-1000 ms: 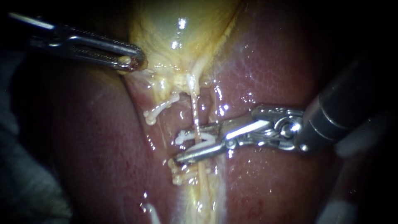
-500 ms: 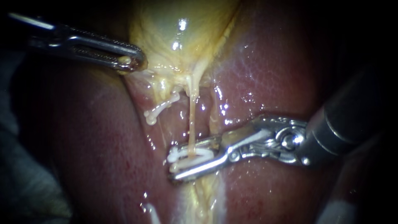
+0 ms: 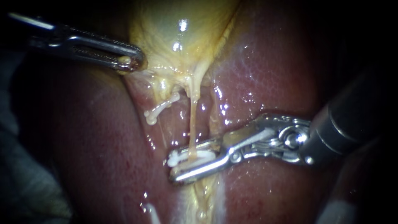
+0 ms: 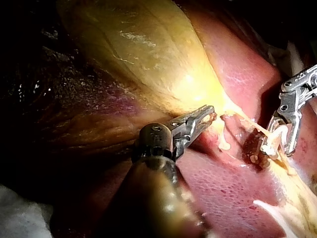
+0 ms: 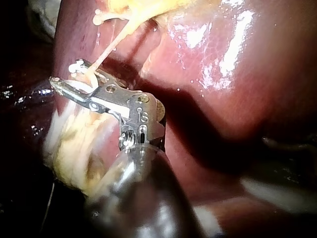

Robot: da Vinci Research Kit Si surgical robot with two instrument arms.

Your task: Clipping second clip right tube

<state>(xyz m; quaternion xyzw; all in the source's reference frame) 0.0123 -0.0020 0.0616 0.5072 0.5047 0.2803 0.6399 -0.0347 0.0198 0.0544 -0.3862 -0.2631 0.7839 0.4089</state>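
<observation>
Right instrument [image 5: 67, 72]: from a dark shaft, two slender metal jaws stand slightly apart and grip a white clip [image 5: 76, 67] from both sides. A thin pale tube [image 5: 111, 42] passes between the jaws, through the clip. Glossy red liver [image 5: 228, 84] lies beyond, and yellowish fatty tissue [image 5: 74, 148] lies beside the shaft.

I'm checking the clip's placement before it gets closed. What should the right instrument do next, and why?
Probably have the right instrument squeeze fully to lock the white clip. The thin tube crosses between the clip's legs, with the clip's tips past it. The left instrument grips the gallbladder, and the tube looks taut.
</observation>
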